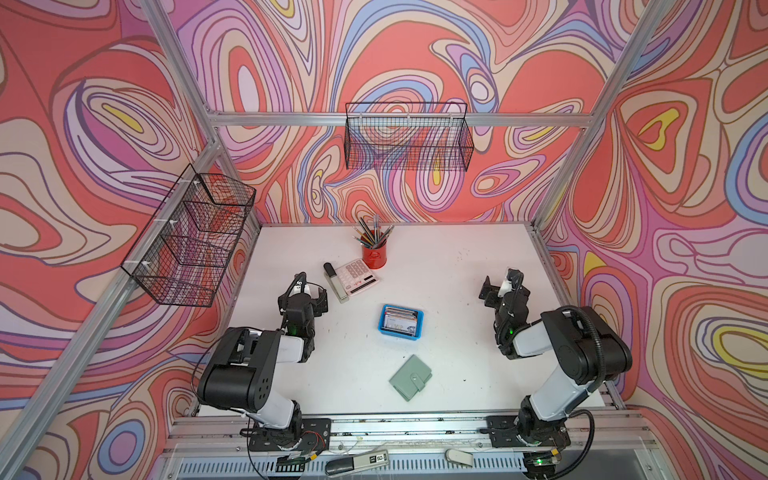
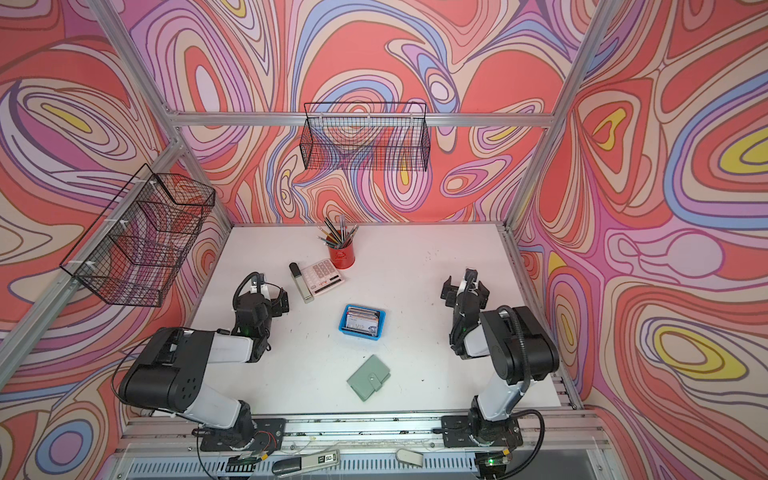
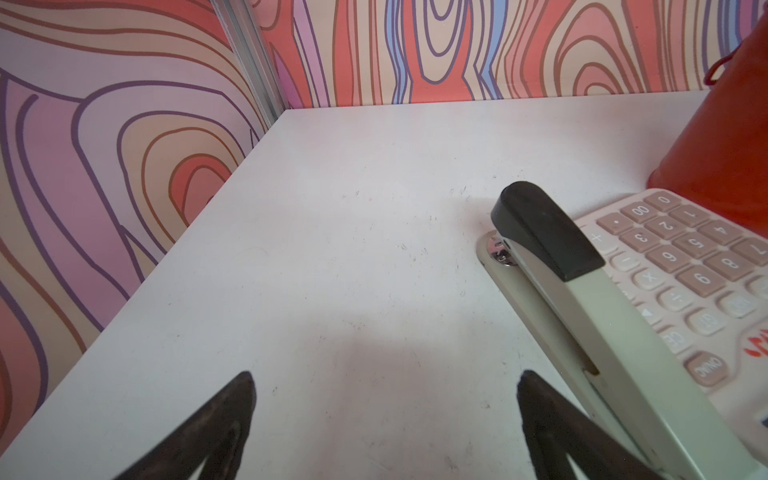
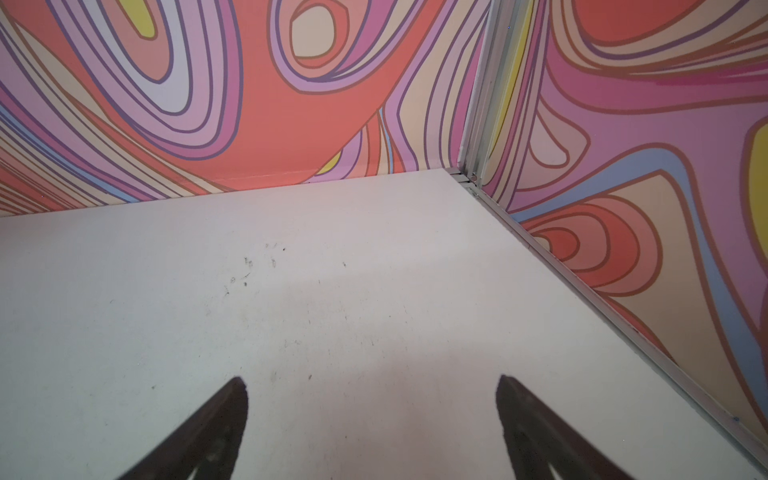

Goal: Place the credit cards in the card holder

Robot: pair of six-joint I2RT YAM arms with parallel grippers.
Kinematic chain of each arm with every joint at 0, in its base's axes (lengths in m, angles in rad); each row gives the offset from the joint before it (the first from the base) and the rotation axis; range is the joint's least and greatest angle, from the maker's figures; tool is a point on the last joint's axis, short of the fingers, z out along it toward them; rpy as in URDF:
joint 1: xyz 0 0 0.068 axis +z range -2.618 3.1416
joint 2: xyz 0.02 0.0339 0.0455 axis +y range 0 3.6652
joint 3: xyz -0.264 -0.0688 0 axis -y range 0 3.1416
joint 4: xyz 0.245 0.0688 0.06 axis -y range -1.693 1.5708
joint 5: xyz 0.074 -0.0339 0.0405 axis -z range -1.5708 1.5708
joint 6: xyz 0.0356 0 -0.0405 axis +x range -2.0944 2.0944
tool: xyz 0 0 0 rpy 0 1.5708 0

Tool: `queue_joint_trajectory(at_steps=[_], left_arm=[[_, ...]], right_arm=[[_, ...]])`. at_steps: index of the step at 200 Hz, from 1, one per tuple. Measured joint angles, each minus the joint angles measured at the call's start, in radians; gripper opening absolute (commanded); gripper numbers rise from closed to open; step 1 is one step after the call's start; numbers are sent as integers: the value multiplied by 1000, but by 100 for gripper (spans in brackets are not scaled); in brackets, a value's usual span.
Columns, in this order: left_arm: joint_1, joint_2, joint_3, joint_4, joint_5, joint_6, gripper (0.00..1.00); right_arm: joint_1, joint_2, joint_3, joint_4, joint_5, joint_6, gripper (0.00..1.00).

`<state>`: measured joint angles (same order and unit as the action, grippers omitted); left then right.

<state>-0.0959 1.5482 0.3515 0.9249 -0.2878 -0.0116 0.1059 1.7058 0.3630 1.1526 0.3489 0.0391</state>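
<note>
A closed sage-green card holder (image 1: 410, 377), snap tab fastened, lies askew on the white worktop (image 1: 457, 365) near its front edge. In both top views it sits about midway between the left arm (image 1: 249, 374) and the right arm (image 1: 582, 353).

Just beyond it, at the worktop's middle, a bright blue tray (image 1: 419, 322) holds the credit cards (image 1: 400, 325), a pale one marked VIP uppermost.

Farther back and to the left, a pale stapler (image 1: 335, 282) with a black cap lies against a pink-keyed calculator (image 1: 358, 275). A red cup (image 1: 374, 257) of pencils stands behind them. Black wire baskets hang on the left wall (image 1: 191, 241) and the back wall (image 1: 409, 137).

The left jaws are spread wide and grip nothing, low over bare worktop. In the left wrist view the stapler runs just beside one fingertip (image 3: 540, 407).

The right jaws are likewise spread and grip nothing, and they face the far right corner.

Tray and card holder both lie between the two arms. They are well apart from either set of jaws and nearer the front than both.
</note>
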Motion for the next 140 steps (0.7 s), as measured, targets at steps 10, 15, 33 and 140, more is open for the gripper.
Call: queue_joint_trajectory(at_steps=[10, 15, 33, 140], left_arm=[[0, 0, 0, 0, 0, 0, 100], [0, 0, 0, 0, 0, 0, 100], [0, 0, 0, 3, 0, 0, 100], [0, -289, 34, -232, -33, -47, 100]], right_arm=[[0, 0, 0, 0, 0, 0, 98], [0, 0, 0, 0, 0, 0, 98], [0, 0, 0, 8, -12, -5, 98], [0, -523, 64, -461, 76, 275, 98]])
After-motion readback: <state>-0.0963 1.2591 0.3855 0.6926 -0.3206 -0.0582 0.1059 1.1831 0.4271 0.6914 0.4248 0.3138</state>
